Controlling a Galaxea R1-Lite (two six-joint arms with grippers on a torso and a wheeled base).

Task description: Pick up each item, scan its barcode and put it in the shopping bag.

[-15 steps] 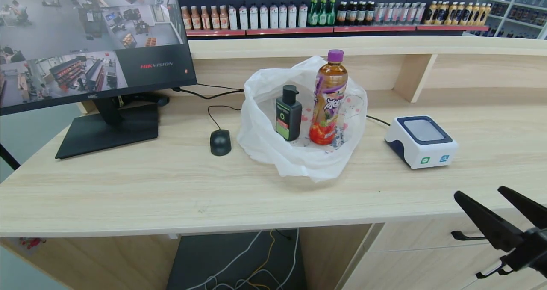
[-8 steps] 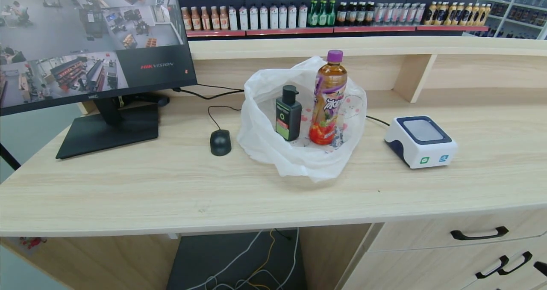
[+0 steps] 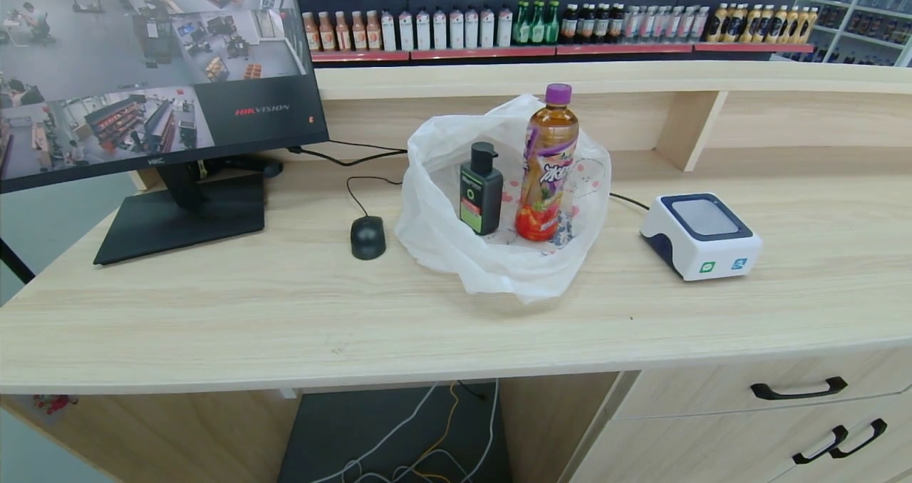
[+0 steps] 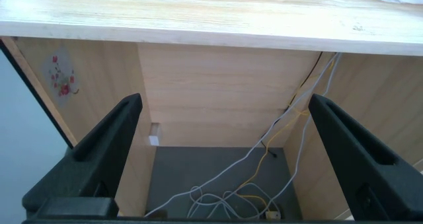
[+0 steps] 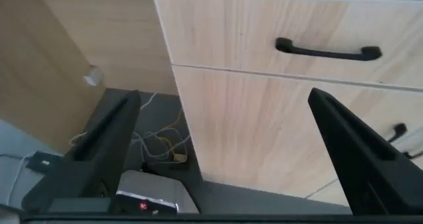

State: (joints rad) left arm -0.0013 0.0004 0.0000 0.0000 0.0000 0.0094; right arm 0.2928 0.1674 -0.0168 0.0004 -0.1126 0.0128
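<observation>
One shopping bag (image 3: 499,258) stands on the worktop (image 3: 285,312), holding two upright items: one black pump bottle (image 3: 481,192) and one tea bottle (image 3: 547,173). One scanner (image 3: 702,235) sits near it, on the robot's right. The left gripper (image 4: 226,105) and right gripper (image 5: 225,97) hang in front of the worktop edge, fingers spread wide and holding nothing. Bagging appears complete, so the next move probably calls for no grasp.
</observation>
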